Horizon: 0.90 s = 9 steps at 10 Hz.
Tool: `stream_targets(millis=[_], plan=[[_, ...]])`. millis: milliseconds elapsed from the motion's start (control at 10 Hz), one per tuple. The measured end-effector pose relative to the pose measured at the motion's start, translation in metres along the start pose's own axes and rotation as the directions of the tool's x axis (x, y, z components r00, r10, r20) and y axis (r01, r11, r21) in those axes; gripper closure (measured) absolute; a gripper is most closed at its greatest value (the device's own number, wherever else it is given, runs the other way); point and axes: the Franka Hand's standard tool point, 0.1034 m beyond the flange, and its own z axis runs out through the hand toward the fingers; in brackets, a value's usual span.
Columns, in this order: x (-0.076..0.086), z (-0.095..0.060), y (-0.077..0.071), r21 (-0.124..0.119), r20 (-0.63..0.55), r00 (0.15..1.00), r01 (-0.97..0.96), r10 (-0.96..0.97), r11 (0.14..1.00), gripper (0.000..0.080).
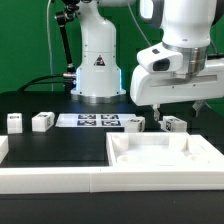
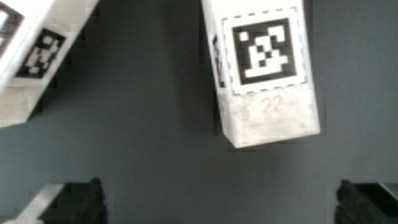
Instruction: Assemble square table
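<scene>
The white square tabletop slab (image 1: 160, 160) with raised rims lies at the front on the exterior view's right. Several small white tagged legs lie in a row behind it: two on the left (image 1: 14, 122) (image 1: 43, 121) and two on the right (image 1: 135, 123) (image 1: 173, 124). My gripper (image 1: 177, 108) hangs open and empty just above the rightmost leg. In the wrist view, that leg (image 2: 267, 70) lies beyond my open gripper (image 2: 221, 205), not between the dark fingertips (image 2: 71, 203). A second leg (image 2: 36, 55) lies beside it.
The marker board (image 1: 88, 121) lies flat between the two pairs of legs. The robot's white base (image 1: 97, 70) stands behind it. A long white rail (image 1: 50, 180) edges the front of the black work surface.
</scene>
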Motion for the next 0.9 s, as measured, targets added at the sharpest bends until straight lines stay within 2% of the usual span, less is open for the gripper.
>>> stream_targets(millis=[300, 500, 600, 700, 900], plan=[[0.000, 0.001, -0.002, 0.006, 0.181, 0.983, 0.012, -0.013, 1.000, 0.0151], [0.002, 0.004, -0.007, 0.024, 0.307, 0.950, 0.059, -0.064, 0.998, 0.0151], [0.002, 0.005, -0.012, 0.027, 0.342, 0.937, 0.068, -0.073, 0.997, 0.0151], [-0.003, 0.006, -0.012, 0.032, 0.418, 0.906, 0.067, -0.074, 0.997, 0.0151], [0.000, 0.010, -0.013, 0.039, 0.500, 0.863, 0.064, -0.075, 0.997, 0.0151]])
